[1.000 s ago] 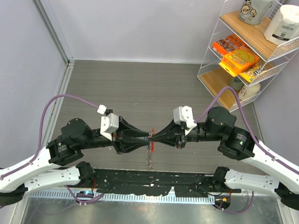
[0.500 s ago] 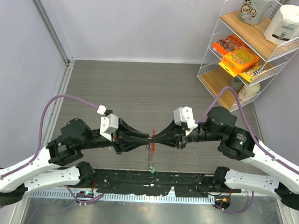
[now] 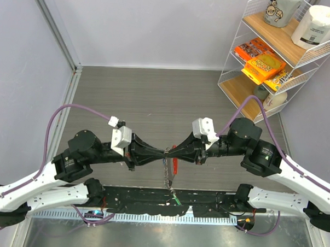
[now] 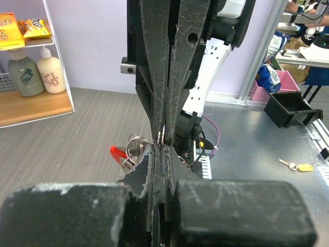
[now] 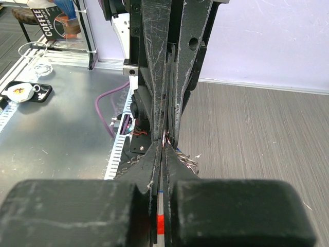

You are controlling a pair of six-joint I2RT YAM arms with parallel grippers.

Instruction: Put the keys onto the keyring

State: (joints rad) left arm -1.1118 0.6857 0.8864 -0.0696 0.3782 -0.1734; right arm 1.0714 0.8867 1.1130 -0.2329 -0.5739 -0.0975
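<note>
My left gripper [image 3: 165, 152] and right gripper [image 3: 172, 152] meet tip to tip above the table's near edge, both shut. They pinch the keyring's silvery rings [image 4: 134, 146] between them. The keyring's red clip [image 3: 174, 165] hangs just below the right fingers and also shows in the left wrist view [image 4: 117, 153]. Its chain [image 3: 169, 181] hangs down to a green key [image 3: 176, 199]. In the right wrist view the rings [image 5: 188, 161] stick out beside the tips, and a red strip [image 5: 160, 224] with a blue sliver above it shows in the finger gap. The blue key cannot be made out as a whole.
A white wire shelf [image 3: 278, 46] with snack packs, bottles and a paper roll stands at the back right. The black arm-base rail [image 3: 167, 203] lies under the hanging chain. A small yellow-headed key [image 4: 297, 166] lies on the metal surface beyond the table.
The red clip and chain have dropped and now hang lower under the gripper tips, and the green key shows at the chain's end. The left gripper has closed and the right stays shut, tip to tip.
</note>
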